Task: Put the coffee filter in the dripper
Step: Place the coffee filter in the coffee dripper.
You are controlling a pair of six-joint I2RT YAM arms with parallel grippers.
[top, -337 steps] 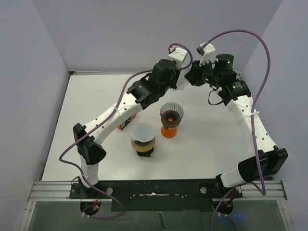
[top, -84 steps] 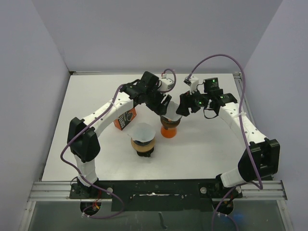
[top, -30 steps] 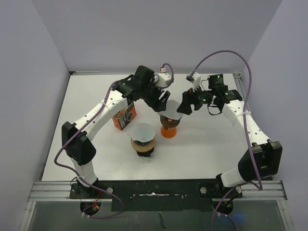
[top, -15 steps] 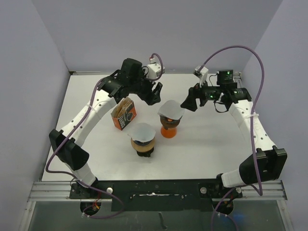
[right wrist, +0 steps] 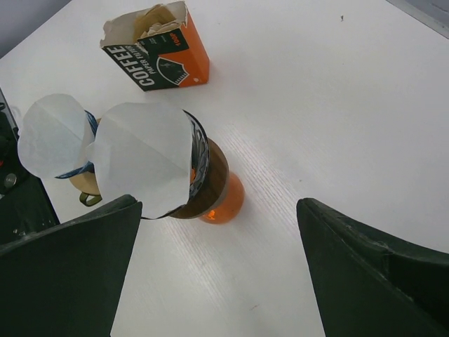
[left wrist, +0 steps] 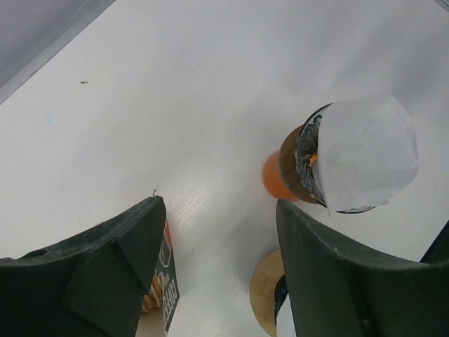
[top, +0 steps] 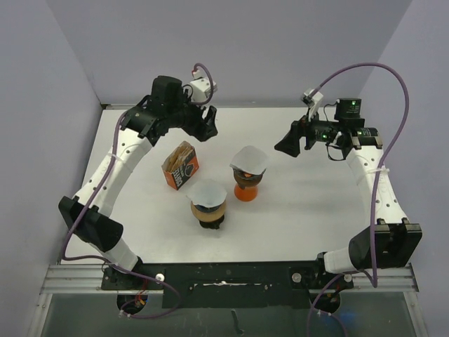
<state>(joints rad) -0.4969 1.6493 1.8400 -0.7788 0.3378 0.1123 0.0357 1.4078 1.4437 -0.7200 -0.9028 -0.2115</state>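
Observation:
The dripper [top: 247, 179], dark brown on an orange base, stands mid-table. A white coffee filter [top: 250, 160] rests over its mouth, overhanging the rim on one side. Neither gripper touches it. My left gripper [top: 207, 121] hangs open and empty, behind and to the left of the dripper. In its wrist view [left wrist: 217, 235] the filter [left wrist: 365, 151] and dripper [left wrist: 295, 165] lie ahead to the right. My right gripper [top: 287, 144] is wide open to the dripper's right, empty. In its wrist view [right wrist: 219, 260] the filter [right wrist: 144, 154] covers the dripper [right wrist: 210, 179].
An orange and black coffee-filter box [top: 182, 164] [right wrist: 158, 53] lies left of the dripper, its top torn open. A second dripper on a wooden base [top: 208, 212] stands nearer the front with its own white filter [top: 208, 191] [right wrist: 52, 133].
Both arms have pulled back from the dripper, the left up and to the left, the right to the right with its jaws spreading wider. The filter stays on the dripper.

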